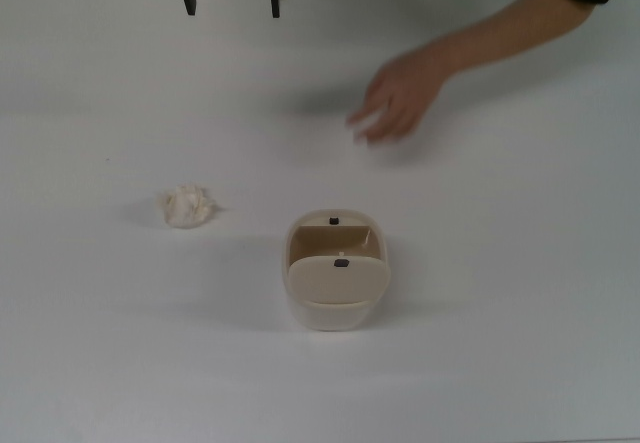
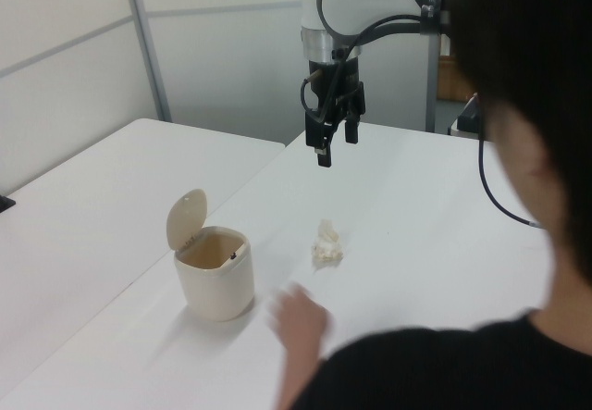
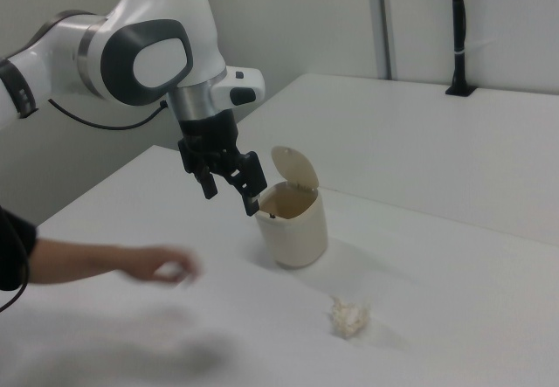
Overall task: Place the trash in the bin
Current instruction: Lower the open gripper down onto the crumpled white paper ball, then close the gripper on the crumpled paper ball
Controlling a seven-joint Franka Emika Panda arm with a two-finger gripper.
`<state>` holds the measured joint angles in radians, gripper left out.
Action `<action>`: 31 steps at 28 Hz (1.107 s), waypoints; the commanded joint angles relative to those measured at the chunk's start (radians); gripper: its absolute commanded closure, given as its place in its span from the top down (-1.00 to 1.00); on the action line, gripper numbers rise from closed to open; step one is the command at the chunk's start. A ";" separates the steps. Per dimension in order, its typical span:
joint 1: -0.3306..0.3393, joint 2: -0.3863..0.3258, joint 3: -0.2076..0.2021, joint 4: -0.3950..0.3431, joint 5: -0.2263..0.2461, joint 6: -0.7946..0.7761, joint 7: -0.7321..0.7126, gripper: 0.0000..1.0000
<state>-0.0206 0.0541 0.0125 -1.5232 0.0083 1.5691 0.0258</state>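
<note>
The trash (image 1: pixel 188 205) is a crumpled off-white wad lying on the white table, also seen in the left view (image 2: pixel 326 246) and the right view (image 3: pixel 349 317). The beige bin (image 1: pixel 330 318) stands to the top view's right of it, its flap lid tipped up and its mouth showing (image 2: pixel 217 290) (image 3: pixel 297 234). My gripper (image 1: pixel 232 5) hangs open and empty well above the table, at the far edge in the top view, apart from both (image 2: pixel 336 146) (image 3: pixel 231 195).
A person's hand (image 1: pixel 395 98) and forearm reach over the table from the top view's upper right, blurred, between my gripper and the bin (image 2: pixel 301 322) (image 3: pixel 166 269). The person's head and dark shirt fill the left view's right side.
</note>
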 commanded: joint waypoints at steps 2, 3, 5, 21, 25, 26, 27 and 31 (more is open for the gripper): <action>0.016 0.047 -0.019 -0.003 -0.001 0.023 -0.020 1.00; 0.018 0.049 -0.019 -0.005 -0.005 0.032 -0.020 1.00; 0.016 0.050 -0.019 -0.006 -0.014 0.043 -0.021 1.00; -0.091 0.239 -0.031 -0.008 -0.068 0.170 -0.284 1.00; -0.093 0.300 -0.032 -0.009 -0.103 0.230 -0.280 0.90; -0.094 0.311 -0.032 -0.011 -0.112 0.244 -0.280 0.84; -0.097 0.323 -0.034 -0.012 -0.117 0.259 -0.282 0.83; -0.116 0.377 -0.032 -0.014 -0.136 0.327 -0.287 0.58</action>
<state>-0.1261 0.3887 -0.0138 -1.5318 -0.1042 1.8297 -0.2367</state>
